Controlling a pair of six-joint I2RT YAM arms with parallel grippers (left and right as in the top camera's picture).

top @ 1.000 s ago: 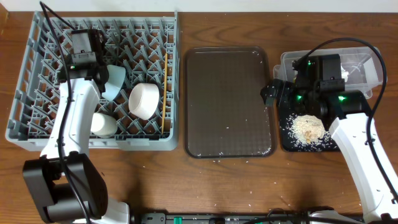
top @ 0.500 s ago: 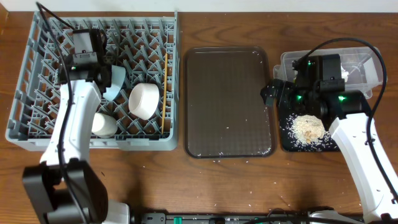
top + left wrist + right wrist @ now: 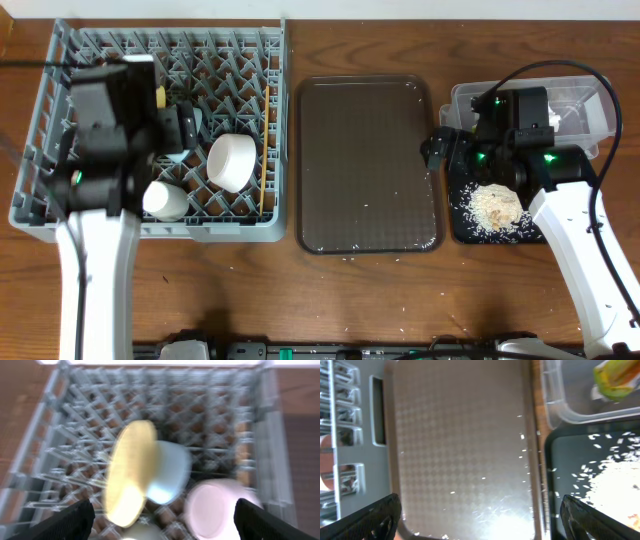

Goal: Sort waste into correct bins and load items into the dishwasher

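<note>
Wooden table [image 3: 300, 300]: left hand [image 3: 165, 522] spread over a blurred yellow plate [image 3: 129, 472]; right hand [image 3: 482, 517] spread, fingertips cropped.

1. Overhead: fixed, high, straight down; spans dish rack [image 3: 230, 45], brown tray [image 3: 368, 165], black tray [image 3: 458, 228], clear tub [image 3: 600, 120].
2. Left wrist: close, blurred, down into the rack; shared with overhead.
3. Right wrist: close, down on brown tray, black tray, tub corner.

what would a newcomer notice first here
The big grey dish rack fills the left side, a yellow plate and light blue bowl standing among its pegs. At right, a pale rice heap lies on the black tray, beside the brown serving tray in the middle.
</note>
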